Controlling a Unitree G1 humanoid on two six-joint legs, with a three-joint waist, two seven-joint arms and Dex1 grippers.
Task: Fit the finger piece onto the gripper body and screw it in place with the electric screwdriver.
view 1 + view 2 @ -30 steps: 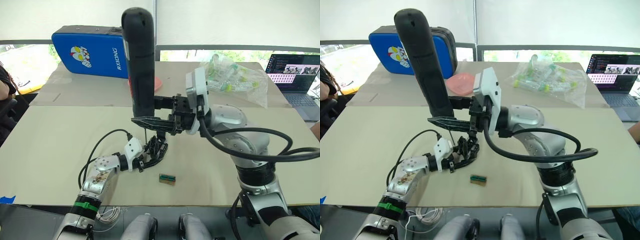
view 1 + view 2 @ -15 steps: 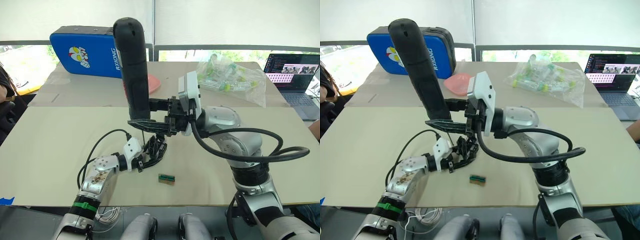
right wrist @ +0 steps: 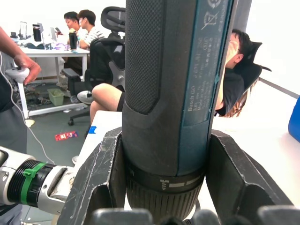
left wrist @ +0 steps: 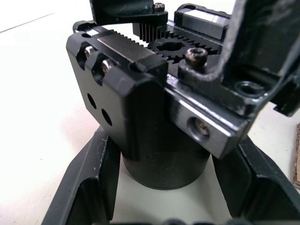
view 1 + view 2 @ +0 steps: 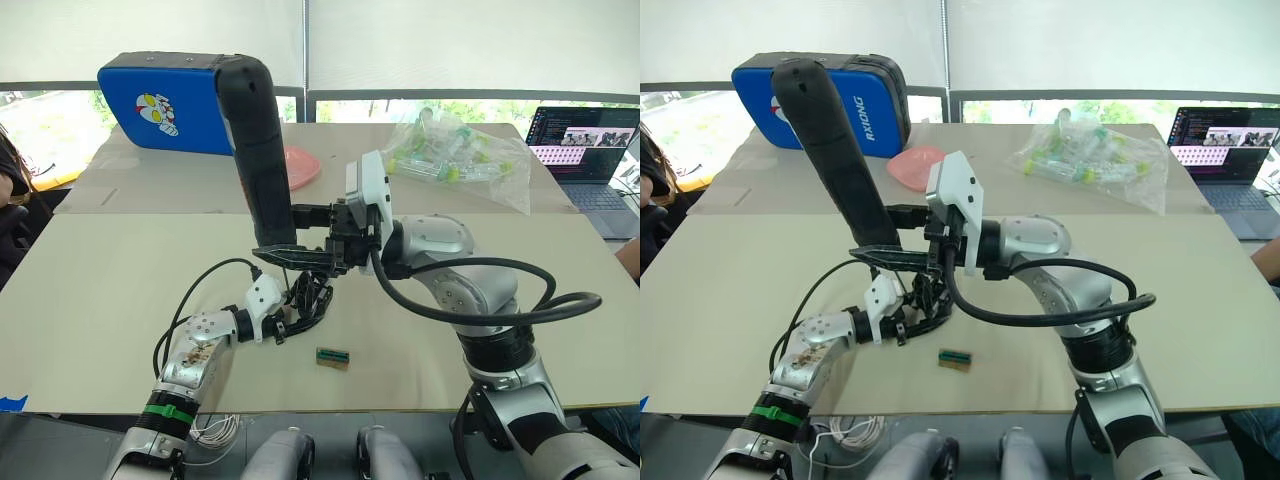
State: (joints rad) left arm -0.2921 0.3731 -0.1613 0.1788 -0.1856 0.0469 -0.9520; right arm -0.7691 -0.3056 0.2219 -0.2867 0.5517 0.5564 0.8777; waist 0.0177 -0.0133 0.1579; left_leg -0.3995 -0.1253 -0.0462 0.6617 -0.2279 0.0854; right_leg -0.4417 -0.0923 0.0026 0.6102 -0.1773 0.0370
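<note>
On the tan table, my left gripper (image 5: 290, 322) is shut on the gripper body (image 5: 312, 298), its fingers (image 4: 89, 183) clamping the round base of the gripper body (image 4: 126, 98). The body's gear and toothed racks face up. A black piece (image 4: 253, 42) with a screw head (image 4: 196, 55) beside it sits on top; I cannot tell whether it is the finger piece. My right gripper (image 5: 275, 232) is shut on the electric screwdriver (image 5: 258, 150), held bit-down just above the body with its top leaning left. The same grip on the electric screwdriver (image 3: 173, 93) appears in the right wrist view.
A small green and brown part (image 5: 333, 357) lies in front of the gripper body. At the back stand a blue case (image 5: 165, 105), a pink dish (image 5: 300, 165), a plastic bag of tubes (image 5: 460, 160) and a laptop (image 5: 580, 140). A person (image 5: 10, 180) sits at the left edge.
My right arm has shifted left and lower with the electric screwdriver, whose top now leans further left. The left gripper and the gripper body have stayed put.
</note>
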